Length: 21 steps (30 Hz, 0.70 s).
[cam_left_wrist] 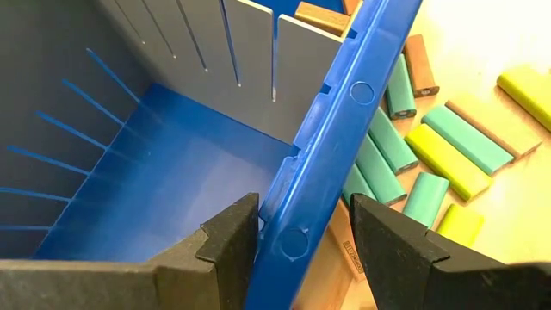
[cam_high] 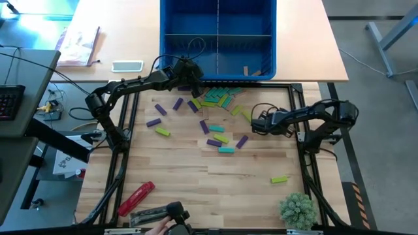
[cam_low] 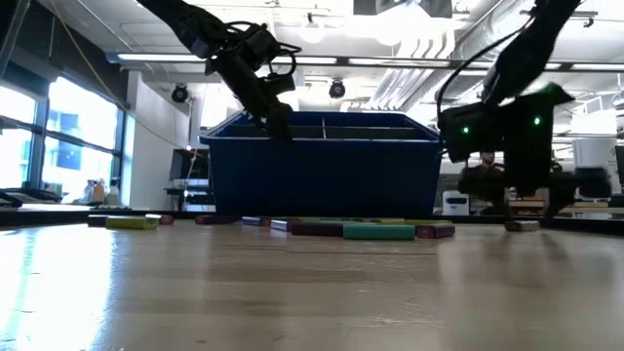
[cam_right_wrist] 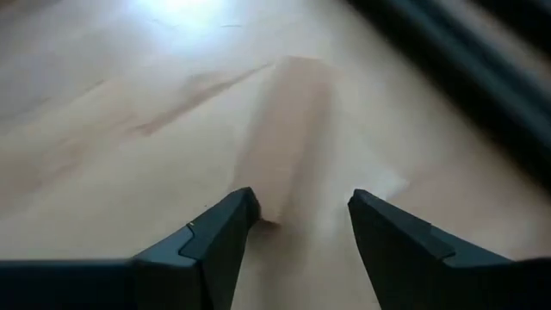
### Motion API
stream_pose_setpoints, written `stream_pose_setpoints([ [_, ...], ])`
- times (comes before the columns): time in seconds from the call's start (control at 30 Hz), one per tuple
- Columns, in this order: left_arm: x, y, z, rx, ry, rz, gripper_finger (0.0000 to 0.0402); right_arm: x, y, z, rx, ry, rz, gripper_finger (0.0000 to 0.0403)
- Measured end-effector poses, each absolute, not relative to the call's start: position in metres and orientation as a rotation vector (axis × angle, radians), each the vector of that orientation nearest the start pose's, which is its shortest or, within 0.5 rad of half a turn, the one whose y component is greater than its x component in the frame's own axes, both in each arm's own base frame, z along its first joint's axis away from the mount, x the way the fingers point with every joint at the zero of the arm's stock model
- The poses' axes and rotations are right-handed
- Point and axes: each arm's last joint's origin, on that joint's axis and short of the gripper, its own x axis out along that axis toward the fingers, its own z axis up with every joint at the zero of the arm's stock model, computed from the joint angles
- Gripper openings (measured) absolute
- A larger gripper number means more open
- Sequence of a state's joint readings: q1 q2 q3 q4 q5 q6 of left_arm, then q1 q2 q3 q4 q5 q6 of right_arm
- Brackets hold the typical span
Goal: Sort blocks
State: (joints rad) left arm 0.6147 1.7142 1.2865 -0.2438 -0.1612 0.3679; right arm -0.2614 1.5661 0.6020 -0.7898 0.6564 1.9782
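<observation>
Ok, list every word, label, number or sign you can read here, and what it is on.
No text can be read.
Tan block beside the blue bin: small dark stamp, too blurred.
Booklet on the far table: cover print too small.

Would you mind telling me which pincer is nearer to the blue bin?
Left. The left pincer straddles the blue bin's front wall, fingers open either side. The right pincer sits out over the table, apart from the bin.
</observation>
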Motion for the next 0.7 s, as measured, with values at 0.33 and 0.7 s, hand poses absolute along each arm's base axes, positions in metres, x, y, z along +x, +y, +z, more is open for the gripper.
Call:
stream_pose_setpoints([
  [0.33, 0.308, 0.223, 0.258, 0.181, 0.8, 0.609, 0.0164, 0.196, -0.079, 0.125, 0.944, 0.542, -1.856, 0.0196],
  [0.7, 0.309, 0.223, 0.258, 0.182, 0.795, 0.609, 0.0164, 0.206, -0.099, 0.135, 1.03, 0.394, -1.872, 0.0196],
])
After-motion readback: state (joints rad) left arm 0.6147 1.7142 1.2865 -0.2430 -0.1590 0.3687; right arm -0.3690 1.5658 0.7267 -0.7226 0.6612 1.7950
